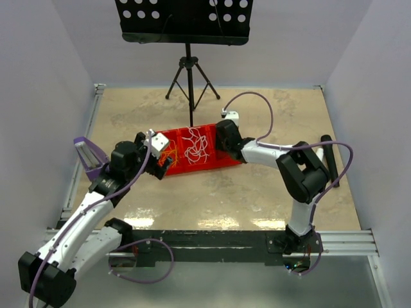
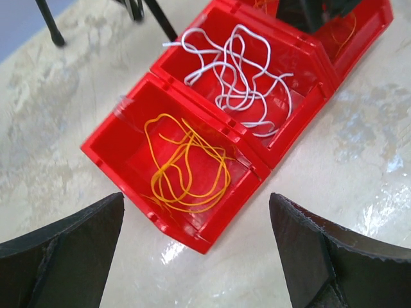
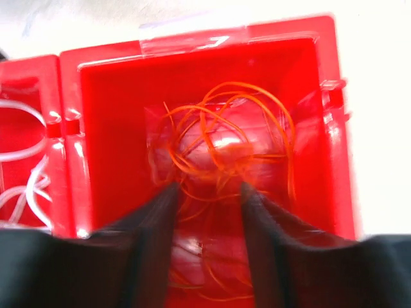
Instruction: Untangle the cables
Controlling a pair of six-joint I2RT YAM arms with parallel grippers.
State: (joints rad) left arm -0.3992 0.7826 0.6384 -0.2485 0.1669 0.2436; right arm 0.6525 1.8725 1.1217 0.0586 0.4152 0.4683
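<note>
A red three-compartment tray (image 1: 215, 160) lies mid-table. In the left wrist view its near compartment (image 2: 192, 239) holds loose yellow-orange cables (image 2: 186, 168) and the middle one holds white cables (image 2: 239, 72). My left gripper (image 2: 196, 256) is open and empty, above bare table just off the tray's near corner; it also shows in the top view (image 1: 162, 165). My right gripper (image 3: 207, 189) is open and reaches down into the tray's right compartment (image 3: 112, 115), its fingertips on either side of a clump of orange-red cables (image 3: 225, 138). It shows in the top view (image 1: 223, 136) too.
A black music stand on a tripod (image 1: 188, 70) stands behind the tray. A purple and white holder (image 1: 90, 157) sits at the table's left edge. Purple arm hoses (image 1: 270, 122) loop over the right side. White walls enclose the table.
</note>
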